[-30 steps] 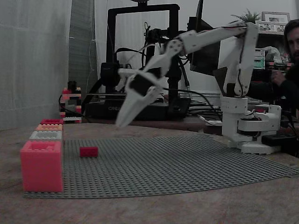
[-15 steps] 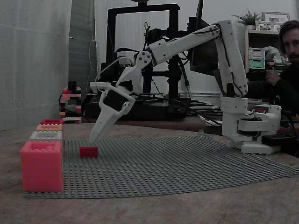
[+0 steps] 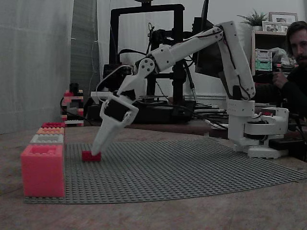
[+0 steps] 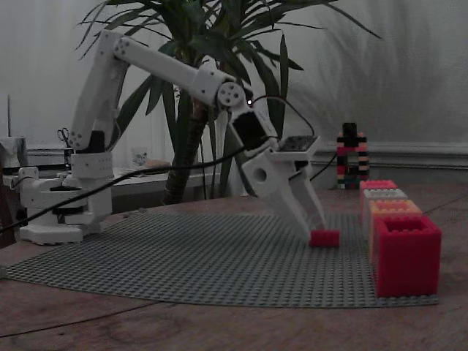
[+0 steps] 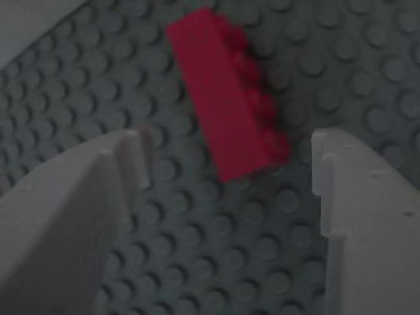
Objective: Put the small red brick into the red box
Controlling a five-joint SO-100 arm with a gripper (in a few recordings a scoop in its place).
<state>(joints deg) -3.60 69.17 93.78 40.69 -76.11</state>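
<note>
Deep red and low, the small red brick [image 3: 91, 155] lies flat on the grey studded baseplate [image 3: 182, 167], a long narrow rectangle with a row of studs along one side. In the wrist view the brick [image 5: 228, 95] sits at a slant, one end reaching down between the two white fingers [image 5: 72, 216], the rest of it stretching up and away from them. It looks a little blurred there.

The gripper [image 3: 97, 152] is down at the brick, tips right at baseplate level, and the fingers are spread wide with a clear gap on either side of the brick; nothing is pinched. In another fixed view the gripper [image 4: 316, 228] has its tips just above the brick [image 4: 324, 238], touching or nearly so; I cannot tell which.

Out from the brick, in a fixed view, a row of boxes runs along the baseplate's left edge. Nearest the camera is a large pinkish-red box [image 3: 42, 170], just beside the brick. Behind it come a grey box [image 3: 47, 139] and an orange box [image 3: 50, 130], and at the far end the red box [image 3: 53, 124], well apart from the brick.

Beyond the baseplate a red-and-white brick stack [image 3: 73, 106] stands on the worktop [image 3: 158, 215].
</note>
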